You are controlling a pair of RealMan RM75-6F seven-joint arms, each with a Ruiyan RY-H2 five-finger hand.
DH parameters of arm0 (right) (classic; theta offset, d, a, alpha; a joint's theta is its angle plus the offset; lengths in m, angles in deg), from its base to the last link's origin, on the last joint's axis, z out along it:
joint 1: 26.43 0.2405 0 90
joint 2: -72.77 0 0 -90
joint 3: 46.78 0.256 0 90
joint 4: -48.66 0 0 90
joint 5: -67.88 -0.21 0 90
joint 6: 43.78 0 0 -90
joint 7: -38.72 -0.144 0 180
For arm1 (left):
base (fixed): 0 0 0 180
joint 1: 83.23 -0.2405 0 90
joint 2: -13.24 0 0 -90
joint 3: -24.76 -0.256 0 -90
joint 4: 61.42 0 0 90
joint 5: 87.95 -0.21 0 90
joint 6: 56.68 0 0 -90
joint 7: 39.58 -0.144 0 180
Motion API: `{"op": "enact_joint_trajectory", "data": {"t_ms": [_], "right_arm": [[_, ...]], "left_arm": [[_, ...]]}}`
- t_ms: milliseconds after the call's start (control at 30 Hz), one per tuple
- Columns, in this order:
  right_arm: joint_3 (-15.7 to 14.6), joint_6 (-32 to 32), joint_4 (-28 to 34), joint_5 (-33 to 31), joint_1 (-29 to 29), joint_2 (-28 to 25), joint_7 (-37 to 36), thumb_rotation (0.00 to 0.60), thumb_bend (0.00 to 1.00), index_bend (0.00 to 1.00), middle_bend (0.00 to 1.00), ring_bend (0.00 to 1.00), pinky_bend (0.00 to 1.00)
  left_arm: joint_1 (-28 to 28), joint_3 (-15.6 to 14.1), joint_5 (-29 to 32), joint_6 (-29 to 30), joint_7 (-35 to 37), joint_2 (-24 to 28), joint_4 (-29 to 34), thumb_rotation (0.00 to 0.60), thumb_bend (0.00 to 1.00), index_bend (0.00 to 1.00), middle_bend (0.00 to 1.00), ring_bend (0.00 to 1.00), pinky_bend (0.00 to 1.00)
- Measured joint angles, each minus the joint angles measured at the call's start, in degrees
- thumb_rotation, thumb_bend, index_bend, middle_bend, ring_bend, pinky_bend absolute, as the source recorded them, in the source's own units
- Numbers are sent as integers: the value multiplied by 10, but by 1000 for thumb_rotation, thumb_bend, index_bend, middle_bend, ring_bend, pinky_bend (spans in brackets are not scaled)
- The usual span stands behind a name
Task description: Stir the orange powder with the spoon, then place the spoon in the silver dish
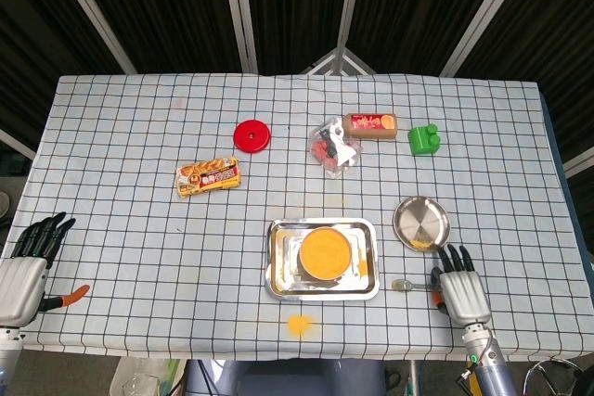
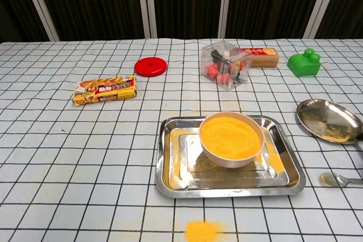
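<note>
A white bowl of orange powder (image 1: 324, 254) (image 2: 231, 138) stands in a steel tray (image 1: 276, 275) (image 2: 168, 168) near the table's front. The spoon (image 1: 407, 284) (image 2: 338, 179) lies flat on the cloth right of the tray, its bowl toward the tray. Just behind it sits the round silver dish (image 1: 421, 223) (image 2: 329, 118), dusted with orange powder. My right hand (image 1: 458, 287) hovers over the spoon's handle end, fingers spread, holding nothing. At the far left edge my left hand (image 1: 26, 261) rests open. Only my right hand's fingertips show in the chest view.
A spill of orange powder (image 1: 298, 324) lies in front of the tray. Further back are a snack packet (image 1: 207, 175), a red lid (image 1: 251, 135), a clear plastic box (image 1: 333, 148), a biscuit pack (image 1: 370, 124) and a green block (image 1: 424, 139). The orange thing at the left hand is its thumb.
</note>
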Motion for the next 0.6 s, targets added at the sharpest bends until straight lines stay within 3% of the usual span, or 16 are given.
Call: {"op": "enact_joint_trajectory", "data": {"t_ms": [600], "right_arm": [[6,19,26,7,0,-11,-7,600,421,584,142,0,0]], "left_arm": [[0,0,1,-1,2,1,1,600,0,0,0,0,0]]}}
